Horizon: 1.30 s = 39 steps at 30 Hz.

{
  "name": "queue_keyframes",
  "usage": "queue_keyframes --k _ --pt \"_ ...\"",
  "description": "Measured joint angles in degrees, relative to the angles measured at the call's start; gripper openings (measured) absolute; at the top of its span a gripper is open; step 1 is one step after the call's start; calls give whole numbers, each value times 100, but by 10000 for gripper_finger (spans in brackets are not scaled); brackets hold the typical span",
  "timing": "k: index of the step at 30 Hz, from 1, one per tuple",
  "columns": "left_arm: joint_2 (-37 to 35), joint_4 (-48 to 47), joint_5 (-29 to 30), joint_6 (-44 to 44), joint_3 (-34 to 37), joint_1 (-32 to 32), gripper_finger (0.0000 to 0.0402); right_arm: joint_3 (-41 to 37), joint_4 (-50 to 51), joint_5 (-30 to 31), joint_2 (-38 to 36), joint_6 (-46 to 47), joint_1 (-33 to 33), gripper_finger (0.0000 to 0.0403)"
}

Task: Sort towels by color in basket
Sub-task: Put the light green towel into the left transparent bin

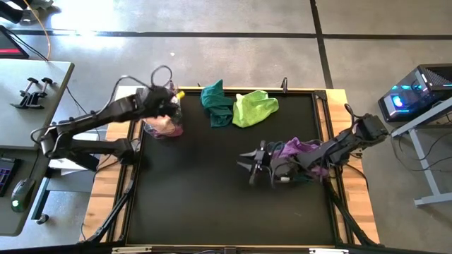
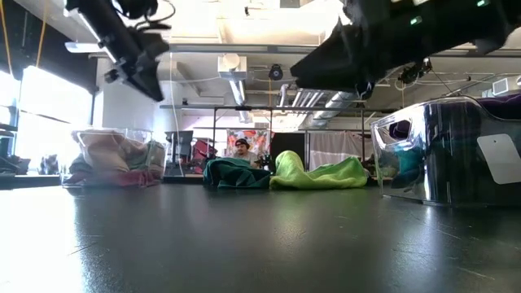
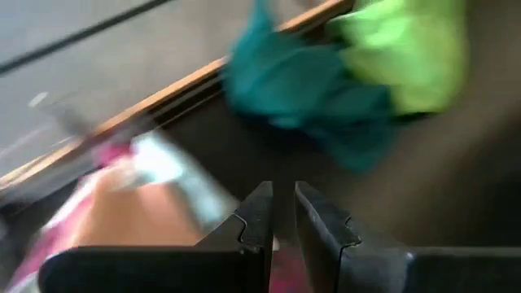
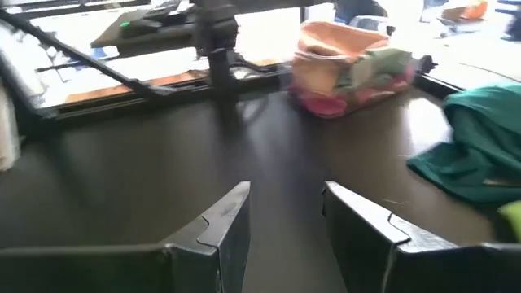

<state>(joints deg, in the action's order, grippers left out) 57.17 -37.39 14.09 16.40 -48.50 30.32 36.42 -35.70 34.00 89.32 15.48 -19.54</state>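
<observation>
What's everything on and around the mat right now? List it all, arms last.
teal towel: one, teal, far edge of mat, touching the lime one
lime towel: one, lime green, far edge, right of teal
left basket: one, clear, far left corner, holding peach and magenta towels
right basket: one, clear, right side, purple towel on top
person: one, room behind the table
left gripper: above left basket, nearly shut, empty
right gripper: open, empty, over mat by right basket

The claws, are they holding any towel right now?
No. The left claw is nearly shut with nothing between its fingers; the right claw is open and empty.
</observation>
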Motion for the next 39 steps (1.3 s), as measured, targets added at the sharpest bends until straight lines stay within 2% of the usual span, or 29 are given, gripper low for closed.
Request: queue_keyframes --k 6,12,16,21,27,30,33,39 --pt "-101 1763 -2 317 861 -1468 39 33 227 -17 -182 -499 672 165" --pt "218 3846 20 669 1743 -2590 39 811 2505 -937 -275 -395 1867 213" --pt "563 4773 237 801 2064 -3065 39 1452 3785 -1055 -89 -457 2693 238" --pt "984 4972 571 1067 2151 -3447 39 1901 4089 -1676 443 -267 3443 245" --pt "1428 5254 685 1209 2149 -3748 39 2290 4112 -1785 1472 -50 3888 245" --pt "1601 5374 746 1188 2148 -3824 39 2516 4109 -1857 1926 -224 3944 235" --pt "1689 5434 773 1158 2148 -3828 39 2734 4330 -1851 2274 -355 3944 207" --pt "1733 5455 788 1148 2146 -3827 39 2911 4710 -2014 2442 -423 3937 103"
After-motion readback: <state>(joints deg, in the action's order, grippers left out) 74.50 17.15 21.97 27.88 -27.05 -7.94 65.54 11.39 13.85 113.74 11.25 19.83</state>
